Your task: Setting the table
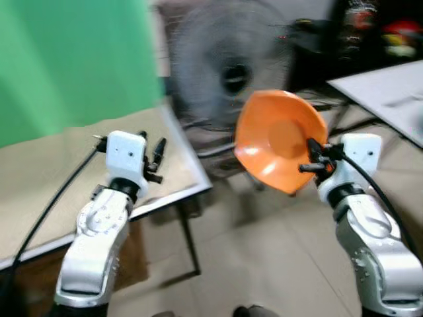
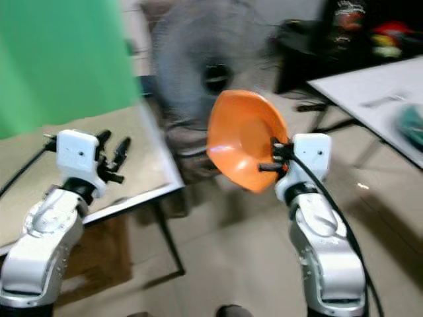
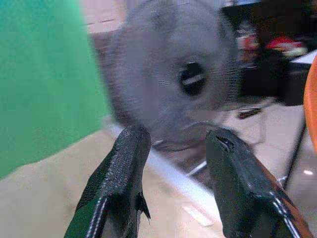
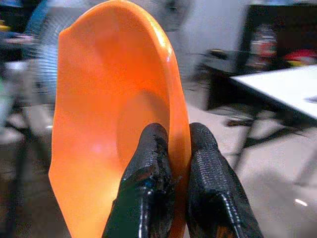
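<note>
An orange plate (image 1: 277, 140) hangs tilted on edge in the air, pinched at its rim by my right gripper (image 1: 312, 158). In the right wrist view both black fingers (image 4: 153, 163) clamp the orange plate's (image 4: 104, 114) rim from either side. My left gripper (image 1: 158, 153) is held up over the corner of a beige table (image 1: 59, 178), open, with nothing between its fingers (image 3: 124, 168).
A large grey standing fan (image 1: 228, 66) is straight ahead beyond the beige table's corner. A green screen (image 1: 73, 59) stands at the left. A white table (image 1: 383, 92) is at the right, dark shelving (image 1: 370, 33) behind it. Tiled floor (image 1: 264, 264) lies below.
</note>
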Motion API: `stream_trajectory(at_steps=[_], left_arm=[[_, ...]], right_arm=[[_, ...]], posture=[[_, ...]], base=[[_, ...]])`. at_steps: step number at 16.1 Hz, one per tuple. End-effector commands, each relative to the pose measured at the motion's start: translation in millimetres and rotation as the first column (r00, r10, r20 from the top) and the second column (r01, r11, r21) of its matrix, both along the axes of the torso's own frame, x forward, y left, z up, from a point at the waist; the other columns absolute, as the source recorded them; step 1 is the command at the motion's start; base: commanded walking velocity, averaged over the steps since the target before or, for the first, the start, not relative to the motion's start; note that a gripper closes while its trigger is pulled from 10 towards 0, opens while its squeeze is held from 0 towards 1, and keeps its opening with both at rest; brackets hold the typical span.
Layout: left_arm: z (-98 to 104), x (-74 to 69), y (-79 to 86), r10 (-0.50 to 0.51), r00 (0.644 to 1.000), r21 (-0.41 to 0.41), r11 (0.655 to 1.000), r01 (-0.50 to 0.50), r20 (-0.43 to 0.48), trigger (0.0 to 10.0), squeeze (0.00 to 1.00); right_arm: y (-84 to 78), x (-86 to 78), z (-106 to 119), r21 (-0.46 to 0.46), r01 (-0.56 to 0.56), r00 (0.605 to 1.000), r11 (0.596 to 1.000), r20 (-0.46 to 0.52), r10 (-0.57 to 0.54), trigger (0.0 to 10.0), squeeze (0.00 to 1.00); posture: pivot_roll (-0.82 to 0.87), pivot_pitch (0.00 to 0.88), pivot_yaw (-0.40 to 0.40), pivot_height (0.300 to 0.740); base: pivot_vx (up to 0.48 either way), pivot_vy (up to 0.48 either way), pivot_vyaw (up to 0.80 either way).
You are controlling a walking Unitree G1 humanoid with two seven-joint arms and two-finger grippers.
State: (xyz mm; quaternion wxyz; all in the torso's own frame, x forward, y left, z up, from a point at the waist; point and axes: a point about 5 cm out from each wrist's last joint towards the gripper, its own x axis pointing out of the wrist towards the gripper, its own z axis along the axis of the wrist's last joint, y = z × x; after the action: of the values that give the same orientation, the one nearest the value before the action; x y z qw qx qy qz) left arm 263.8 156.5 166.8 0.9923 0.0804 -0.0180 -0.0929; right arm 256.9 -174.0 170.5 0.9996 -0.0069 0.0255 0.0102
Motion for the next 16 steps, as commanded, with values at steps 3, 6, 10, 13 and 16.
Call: stream_trajectory(at_steps=[3, 6, 10, 13, 16], left_arm=[[0.9, 4.5, 4.2, 0.018, 1.0, 0.009, 1.0, -0.019, 0.023, 10.0, 0.0], [4.6, 5.1, -1.1, 0.012, 0.999, -0.005, 1.0, -0.011, 0.031, 10.0, 0.0], [-4.2, 6.6, -0.4, 0.003, 1.0, 0.025, 1.0, -0.004, 0.004, 10.0, 0.0], [0.6, 3.9, -7.5, -0.008, 1.0, -0.006, 1.0, 0.008, 0.03, 10.0, 0.0], [1.0, 3.4, -6.6, -0.035, 0.998, -0.005, 0.999, 0.036, 0.046, 10.0, 0.0]], right_arm=[[5.3, -2.6, 10.9, -0.001, -0.018, 0.997, 1.0, 0.07, 0.018, 10.0, 0.0], [0.7, -1.5, 11.6, -0.001, 0.0, 0.998, 1.0, 0.066, 0.0, 10.0, 0.0], [-2.5, -6.2, 11.3, -0.006, 0.033, 0.998, 0.999, 0.062, -0.033, 10.0, 0.0], [-4.8, -6.8, 9.8, -0.027, 0.033, 0.998, 0.999, 0.048, -0.032, 10.0, 0.0], [-8.3, -8.5, 8.7, -0.048, 0.09, 0.995, 0.995, 0.049, -0.087, 10.0, 0.0]], posture=[[0.09, 0.0, 0.007, 0.74], [0.1, 0.0, 0.002, 0.74], [0.06, 0.0, 0.018, 0.74], [0.07, 0.0, 0.009, 0.74], [0.05, 0.0, 0.028, 0.74]], base=[[0.0, 0.0, -0.8], [0.0, 0.0, -0.8], [0.0, 0.0, -0.8], [0.0, 0.0, -0.8], [0.0, 0.0, -0.8]])
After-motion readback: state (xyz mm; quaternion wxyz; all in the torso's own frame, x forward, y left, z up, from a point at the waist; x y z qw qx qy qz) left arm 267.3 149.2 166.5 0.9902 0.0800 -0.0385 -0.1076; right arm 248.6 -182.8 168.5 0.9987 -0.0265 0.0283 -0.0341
